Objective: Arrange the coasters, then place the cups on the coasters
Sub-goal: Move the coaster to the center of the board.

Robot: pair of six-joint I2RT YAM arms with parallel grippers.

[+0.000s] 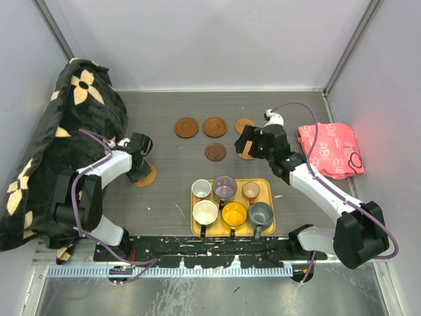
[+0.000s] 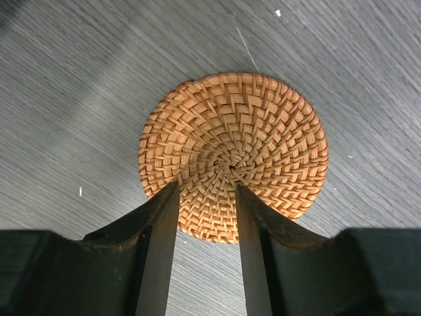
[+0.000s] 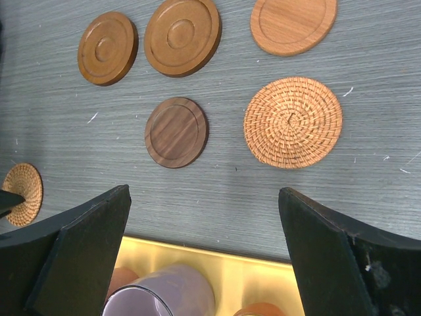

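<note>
L gripper (image 2: 207, 189) part-open over a round orange woven rattan coaster (image 2: 233, 155); R gripper (image 3: 202, 194) spread wide, holding nothing.

L fingers (image 2: 161, 224) stand a narrow gap apart above the near edge of that coaster, which lies flat on the grey table (image 2: 79, 99), well left of the others (whether the tips touch it, can't tell). Beyond the R gripper on the table: a dark brown wooden disc (image 3: 176, 132) beside a second woven coaster (image 3: 293, 122). Behind them is a row of two mid-brown ringed wooden discs (image 3: 108, 48) w/ a light wooden disc (image 3: 293, 23). Nearer the arm bases, the rectangular yellow tray (image 1: 271, 204) carries all six mugs (image 1: 224, 187), 2 rows of 3, none on a coaster.
</note>
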